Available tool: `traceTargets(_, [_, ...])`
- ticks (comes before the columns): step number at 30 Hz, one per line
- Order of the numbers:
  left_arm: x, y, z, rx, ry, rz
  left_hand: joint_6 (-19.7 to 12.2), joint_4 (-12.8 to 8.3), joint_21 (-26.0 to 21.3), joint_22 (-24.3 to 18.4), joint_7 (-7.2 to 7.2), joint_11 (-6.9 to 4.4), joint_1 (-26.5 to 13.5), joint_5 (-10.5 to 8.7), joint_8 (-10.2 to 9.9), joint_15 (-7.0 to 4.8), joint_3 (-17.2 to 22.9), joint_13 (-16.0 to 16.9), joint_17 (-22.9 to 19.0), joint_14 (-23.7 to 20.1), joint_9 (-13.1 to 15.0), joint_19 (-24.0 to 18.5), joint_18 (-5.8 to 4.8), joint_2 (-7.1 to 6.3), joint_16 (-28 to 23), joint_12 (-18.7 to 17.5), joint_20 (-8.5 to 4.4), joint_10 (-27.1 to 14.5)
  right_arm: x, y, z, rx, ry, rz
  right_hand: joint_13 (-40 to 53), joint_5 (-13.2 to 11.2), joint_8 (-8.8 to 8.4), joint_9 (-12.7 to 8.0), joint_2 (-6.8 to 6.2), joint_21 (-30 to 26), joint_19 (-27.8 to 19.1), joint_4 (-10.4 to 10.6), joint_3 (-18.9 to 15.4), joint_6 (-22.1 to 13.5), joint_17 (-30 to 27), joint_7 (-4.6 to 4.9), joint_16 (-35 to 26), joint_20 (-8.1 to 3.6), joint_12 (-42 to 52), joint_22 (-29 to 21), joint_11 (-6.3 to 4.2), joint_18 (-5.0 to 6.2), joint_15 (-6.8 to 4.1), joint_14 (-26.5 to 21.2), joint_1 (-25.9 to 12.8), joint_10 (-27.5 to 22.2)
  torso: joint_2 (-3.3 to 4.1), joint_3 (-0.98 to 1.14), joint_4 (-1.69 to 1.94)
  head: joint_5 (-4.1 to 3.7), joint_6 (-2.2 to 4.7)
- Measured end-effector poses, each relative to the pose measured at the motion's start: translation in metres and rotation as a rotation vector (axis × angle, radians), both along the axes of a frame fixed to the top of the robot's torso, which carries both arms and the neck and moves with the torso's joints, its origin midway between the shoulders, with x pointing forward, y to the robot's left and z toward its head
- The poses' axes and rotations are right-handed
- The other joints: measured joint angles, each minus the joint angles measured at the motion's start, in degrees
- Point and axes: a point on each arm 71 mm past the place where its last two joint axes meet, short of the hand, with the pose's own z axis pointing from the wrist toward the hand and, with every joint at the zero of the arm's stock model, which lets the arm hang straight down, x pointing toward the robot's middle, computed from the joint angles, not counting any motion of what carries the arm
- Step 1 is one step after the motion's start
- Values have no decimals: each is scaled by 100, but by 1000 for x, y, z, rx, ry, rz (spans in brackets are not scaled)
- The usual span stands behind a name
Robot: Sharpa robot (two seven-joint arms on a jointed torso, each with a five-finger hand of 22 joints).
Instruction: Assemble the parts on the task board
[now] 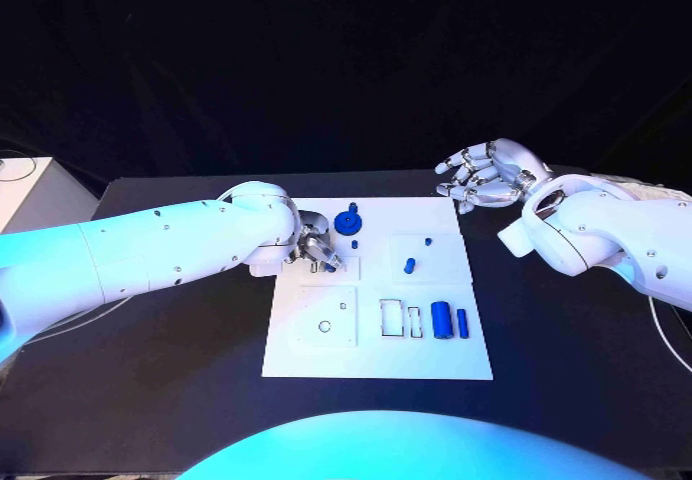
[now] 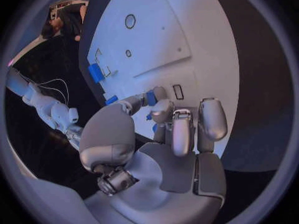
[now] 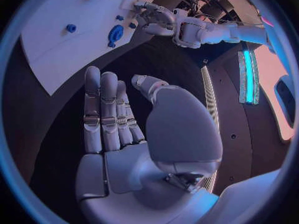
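The left silver hand (image 1: 316, 250) pinched a small blue plastic part (image 2: 151, 97) over the white rectangular task board's (image 1: 433, 355) far-left area; lowering it squarely seemed wise. The right silver hand (image 1: 483, 172) hovered open, beyond the far-right corner.

From my head view, the left hand (image 1: 315, 249) covers part of the task board (image 1: 378, 360); I can't tell whether it pinches anything. A small blue part (image 2: 151, 98) peeks between its fingers, perhaps touched, mostly hidden.
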Motion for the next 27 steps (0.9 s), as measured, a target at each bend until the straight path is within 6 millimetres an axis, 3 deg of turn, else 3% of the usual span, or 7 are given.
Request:
traceTargets(6, [0,0,0,1,1,0,7,-29,0,0,-6,0,-31,0,1,0,-34,-3,0,0,-12,0,0,-31,0,0,0,0,0,0,0,0,0,0,-2,0,0,0,0,-8,0,0,0,-4,2,3,-11,0,0,-3,0,0,0,0,0,0,0,-1,0,4,0])
traceTargets(27, [-1,3,-2,7,21,3,84,320,0,-1,-20,1,-91,0,-21,0,-384,-4,0,0,-46,20,2,-18,0,0,21,-1,0,0,0,0,1,0,-6,0,0,0,0,-23,0,0,0,-22,11,19,-34,0,0,-8,1,0,0,0,0,1,1,0,1,21,0])
